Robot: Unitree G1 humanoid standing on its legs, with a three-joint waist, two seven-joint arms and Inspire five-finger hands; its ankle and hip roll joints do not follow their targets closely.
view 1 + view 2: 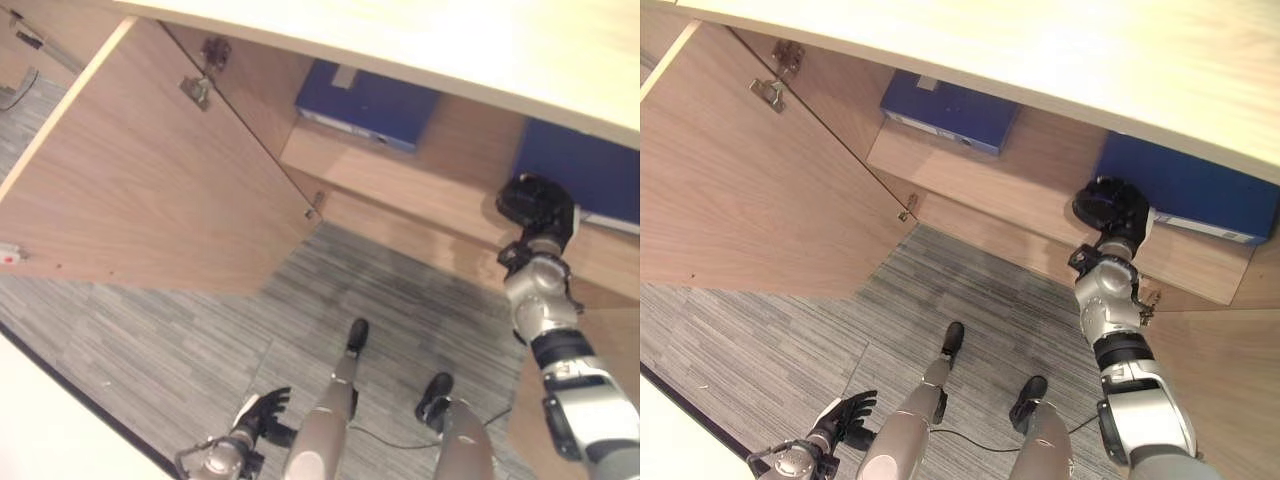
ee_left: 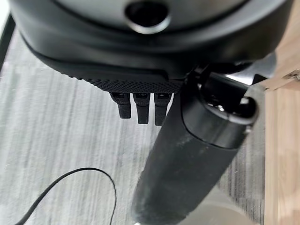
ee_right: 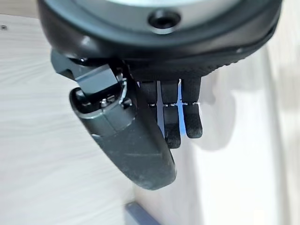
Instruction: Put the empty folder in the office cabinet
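A blue folder (image 1: 1190, 185) lies flat on the right part of the cabinet shelf (image 1: 1040, 180), its white edge facing out. My right hand (image 1: 1115, 208) is raised to the shelf at this folder's left end. In the right wrist view its fingers (image 3: 192, 117) are curled closed and hold nothing, and a blue corner (image 3: 140, 213) shows past the thumb. I cannot tell whether the hand touches the folder. My left hand (image 1: 262, 410) hangs low over the carpet, open and empty.
A second blue folder (image 1: 370, 100) lies further left and deeper on the shelf. The cabinet's wooden door (image 1: 150, 180) stands swung open on the left. A pale worktop (image 1: 450, 40) overhangs the cabinet. Grey striped carpet (image 1: 200, 330) covers the floor.
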